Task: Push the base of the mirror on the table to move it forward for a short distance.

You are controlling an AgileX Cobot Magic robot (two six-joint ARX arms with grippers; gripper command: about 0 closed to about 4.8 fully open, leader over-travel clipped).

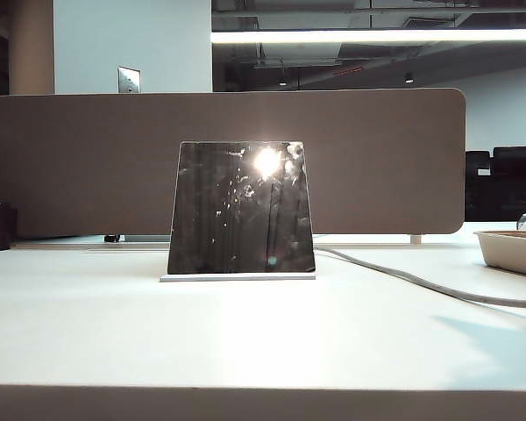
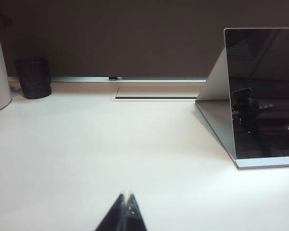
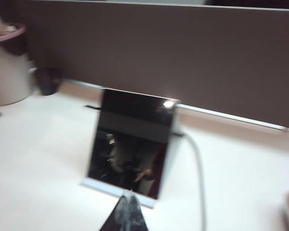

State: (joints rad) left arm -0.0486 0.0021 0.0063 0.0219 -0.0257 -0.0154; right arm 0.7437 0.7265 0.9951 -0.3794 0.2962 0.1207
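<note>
Fingers of the right gripper [image 3: 129, 204] pressed together, tips high and well short of the base of the mirror [image 3: 116, 188]; left fingers [image 2: 127, 207] likewise closed, low over bare counter [image 2: 86, 159], well aside. Beyond, mirror [image 1: 242, 208] tilted back mid-counter, cable [image 1: 421, 285] behind, beige divider [image 1: 88, 158] farthest.

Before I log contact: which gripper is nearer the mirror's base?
Left. The right gripper sits high and well short of the base of the mirror; the left gripper is nearer, though off to its side.
</note>
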